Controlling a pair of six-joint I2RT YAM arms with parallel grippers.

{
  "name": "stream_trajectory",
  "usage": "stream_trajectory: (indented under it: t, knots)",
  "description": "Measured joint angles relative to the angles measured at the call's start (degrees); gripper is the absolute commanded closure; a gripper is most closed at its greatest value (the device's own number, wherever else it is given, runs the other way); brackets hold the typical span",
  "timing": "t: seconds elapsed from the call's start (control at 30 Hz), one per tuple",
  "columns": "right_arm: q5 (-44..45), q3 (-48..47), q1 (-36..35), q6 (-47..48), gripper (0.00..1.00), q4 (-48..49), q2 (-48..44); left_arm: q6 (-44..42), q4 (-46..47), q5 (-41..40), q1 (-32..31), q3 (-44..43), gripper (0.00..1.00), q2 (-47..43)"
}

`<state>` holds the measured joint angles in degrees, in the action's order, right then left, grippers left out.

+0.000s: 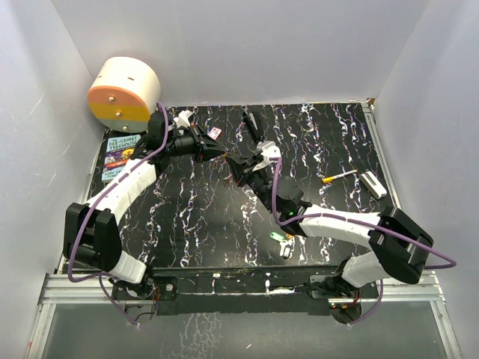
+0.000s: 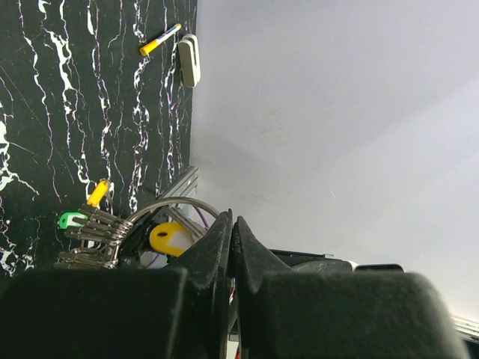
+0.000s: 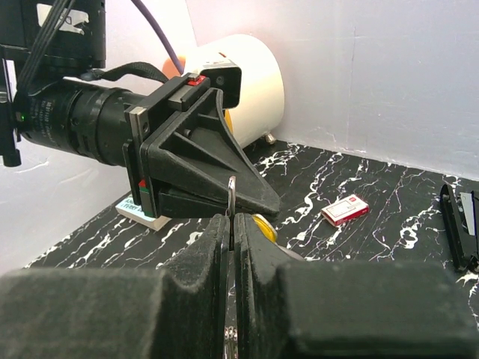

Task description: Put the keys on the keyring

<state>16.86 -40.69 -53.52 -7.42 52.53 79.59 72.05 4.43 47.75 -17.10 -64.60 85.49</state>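
Note:
Mid-table, my two grippers meet tip to tip. My right gripper [image 3: 233, 218] [image 1: 238, 166] is shut on the keyring [image 3: 232, 191], whose silver wire stands edge-on out of its jaws. From the left wrist, the keyring [image 2: 174, 202] arcs from a bunch of grey keys [image 2: 93, 233] to behind my left finger. My left gripper [image 2: 233, 221] [image 1: 221, 153] is shut; I make out nothing between its tips. A yellow-headed key [image 2: 169, 238] [image 3: 263, 224] hangs close by both tips. A green key [image 1: 277, 237] [image 2: 71, 220] and a white key [image 1: 287, 251] lie on the table near the right arm.
A cream and orange cylinder [image 1: 123, 93] stands at the back left, with a booklet [image 1: 120, 155] in front of it. A red-and-white box [image 1: 215, 133] and a black stick [image 1: 251, 123] lie behind the grippers. A yellow marker [image 1: 338, 176] and a white block [image 1: 374, 185] lie to the right.

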Motion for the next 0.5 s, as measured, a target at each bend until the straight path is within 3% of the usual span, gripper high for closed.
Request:
stream_trajectory:
  t: [0.5]
  knots:
    - [1.68, -0.92, 0.00, 0.20, 0.92, 0.63, 3.32, 0.90, -0.20, -0.35, 0.02, 0.02, 1.00, -0.44]
